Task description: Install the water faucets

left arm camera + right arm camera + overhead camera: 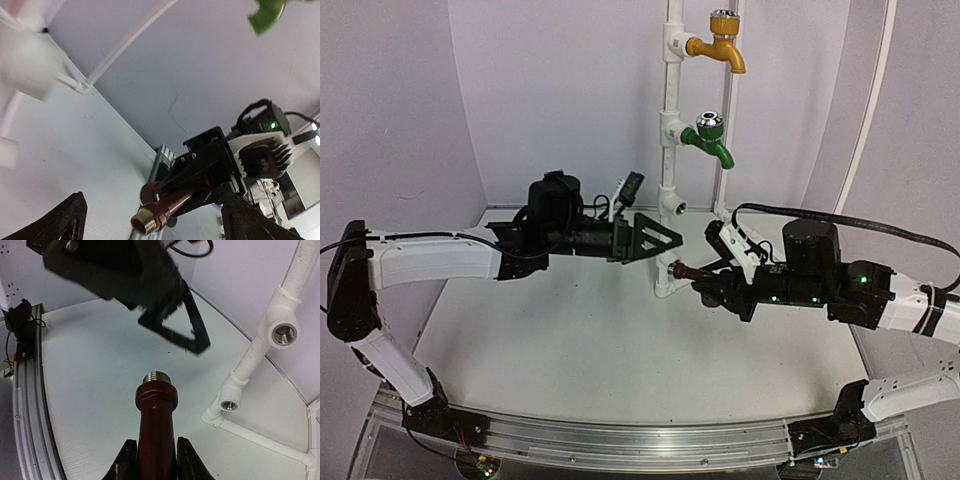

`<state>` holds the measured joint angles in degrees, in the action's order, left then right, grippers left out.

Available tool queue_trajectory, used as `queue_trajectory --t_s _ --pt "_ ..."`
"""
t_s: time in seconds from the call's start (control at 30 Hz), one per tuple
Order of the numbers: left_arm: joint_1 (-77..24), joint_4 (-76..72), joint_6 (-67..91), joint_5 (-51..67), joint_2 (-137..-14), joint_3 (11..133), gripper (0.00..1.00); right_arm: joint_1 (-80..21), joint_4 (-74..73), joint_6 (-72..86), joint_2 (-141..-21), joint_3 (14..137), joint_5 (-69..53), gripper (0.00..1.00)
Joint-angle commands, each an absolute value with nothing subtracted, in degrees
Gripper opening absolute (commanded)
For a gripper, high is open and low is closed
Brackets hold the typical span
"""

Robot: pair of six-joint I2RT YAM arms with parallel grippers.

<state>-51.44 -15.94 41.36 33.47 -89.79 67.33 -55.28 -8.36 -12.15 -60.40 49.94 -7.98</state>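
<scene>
One brown faucet (156,415) clamped in right claw (706,284), threaded end beside pipe stand (669,130), left claw (665,238) spread empty

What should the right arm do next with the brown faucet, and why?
Probably swing the brown faucet toward the empty socket on the white pipe stand. The right pincer is shut on it, its threaded end points beside the stand, not at a socket, and the green faucet is already mounted.

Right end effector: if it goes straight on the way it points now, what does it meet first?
Likely the left end effector, open just beyond the threaded tip of the dark brown faucet that the right end effector grips; depth is unclear.
</scene>
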Motion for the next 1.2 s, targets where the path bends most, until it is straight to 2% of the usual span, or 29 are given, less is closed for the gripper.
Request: queue_trajectory --t_s 0.0,0.1,0.2,0.37,0.47,0.5,0.53,0.57,0.7,0.77,0.83,0.87,0.93,1.17 --pt "-54.38 -15.45 41.48 40.09 -93.32 70.8 0.96 -55.4 -5.05 -10.23 -59.1 52.76 -16.56 0.0" --pt "-54.79 -15.74 42.02 41.09 -94.31 70.75 0.88 -55.37 -4.46 -9.9 -57.93 52.07 -15.87 0.0" --pt "-55.69 -18.44 43.64 43.54 -95.14 70.55 0.76 -55.39 -3.83 -9.21 -57.32 51.44 -15.63 0.0" --pt "-55.99 -29.41 49.96 46.42 -95.48 67.37 0.47 -55.43 -2.32 -8.71 -57.18 50.53 -19.79 0.0" --pt "-55.99 -33.95 53.1 48.16 -96.22 67.47 0.21 -55.39 -1.06 -7.14 -56.89 49.8 -20.31 0.01" --pt "-55.99 -34.91 53.92 48.54 -96.42 67.55 0.13 -55.39 0.49 -5.88 -56.33 48.97 -19.86 0.06" --pt "-55.99 -35.83 54.73 48.87 -96.53 67.54 0.05 -55.38 2.78 -4.47 -55.61 47.99 -19.39 0.17" --pt "-55.99 -36.48 55.21 48.95 -96.45 67.34 0.01 -55.37 4.55 -2.33 -54.72 46.95 -18.4 0.35" --pt "-55.99 -40.3 58.03 48.88 -96.16 66.24 0.0 -55.43 10.1 3.94 -52.41 43.21 -18.35 0.65" --pt "-55.99 -42.59 60.2 48.66 -96.25 65.5 0.0 -55.44 12.47 5.96 -51.72 41.78 -19.63 0.76" --pt "-55.96 -45.15 62.34 48.97 -96.67 65.1 0.0 -55.37 15.35 7.69 -51.43 40.38 -21.43 0.77" --pt "-55.98 -46.2 63.52 49.05 -96.99 64.91 0.0 -55.39 16.42 8.06 -51.46 39.86 -21.78 0.75" --pt "-55.98 -47.17 65.13 48.95 -97.48 64.78 0.0 -55.38 18.03 8.23 -51.8 39.27 -21.99 0.57" --pt "-55.99 -51.91 68.86 48.5 -98.67 63.84 0.0 -55.4 23.91 7.65 -51.49 36.82 -21.89 0.4"
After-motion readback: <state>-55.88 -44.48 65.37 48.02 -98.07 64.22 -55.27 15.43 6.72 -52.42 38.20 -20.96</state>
